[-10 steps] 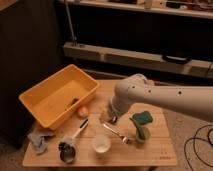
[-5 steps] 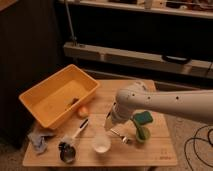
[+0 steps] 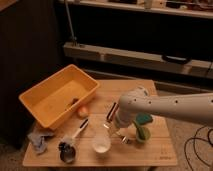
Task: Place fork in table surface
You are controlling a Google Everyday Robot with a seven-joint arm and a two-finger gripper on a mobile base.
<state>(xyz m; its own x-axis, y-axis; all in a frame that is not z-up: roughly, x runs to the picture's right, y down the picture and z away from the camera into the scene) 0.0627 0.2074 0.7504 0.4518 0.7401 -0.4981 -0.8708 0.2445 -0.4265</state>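
My gripper (image 3: 111, 120) hangs low over the table (image 3: 156, 149), just above the cup (image 3: 101, 145); whether it is apart or closed I cannot tell. The fork (image 3: 122, 137) lies on the wood between cup and sponge (image 3: 143, 126), just beneath my gripper.

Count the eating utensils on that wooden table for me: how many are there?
2. The fork lies right of the white cup, close by the gripper. The black-and-white-handled utensil lies left of the cup. The arm may hide others.
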